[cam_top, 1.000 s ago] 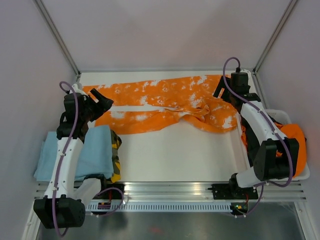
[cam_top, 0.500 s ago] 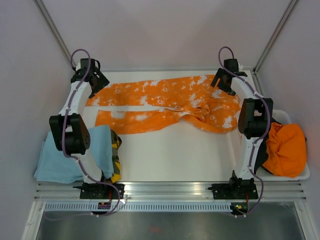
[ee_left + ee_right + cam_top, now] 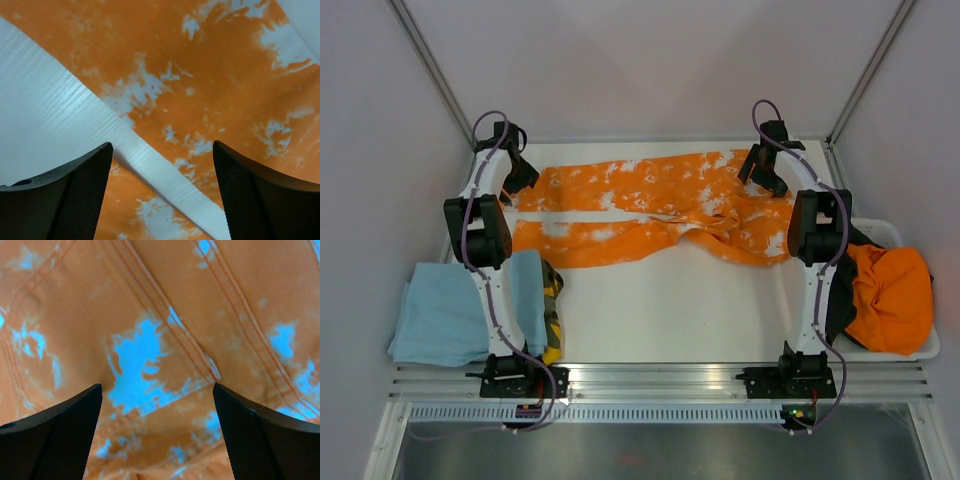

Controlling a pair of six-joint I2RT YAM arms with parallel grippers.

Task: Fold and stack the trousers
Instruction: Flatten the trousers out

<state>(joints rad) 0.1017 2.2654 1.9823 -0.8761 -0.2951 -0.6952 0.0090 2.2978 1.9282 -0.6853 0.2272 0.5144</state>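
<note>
Orange and white tie-dye trousers [image 3: 650, 205] lie spread flat across the far part of the table, legs pointing left, waist at the right. My left gripper [image 3: 516, 178] is open and empty, close above the leg ends; its wrist view shows both legs [image 3: 210, 85] with a strip of white table [image 3: 65, 120] between them. My right gripper [image 3: 763, 172] is open and empty, low over the waist; its wrist view shows seamed orange cloth [image 3: 160, 340] between the fingers.
A folded light blue pair [image 3: 460, 310] lies at the near left with a camouflage pair [image 3: 552, 300] beside it. A white bin [image 3: 895, 240] at the right holds an orange garment [image 3: 890, 295] and something dark. The back wall is close behind both grippers.
Both arms have stretched out and down over the far part of the table. The left gripper came down over the leg ends, the right over the waist. The trousers have not moved.
</note>
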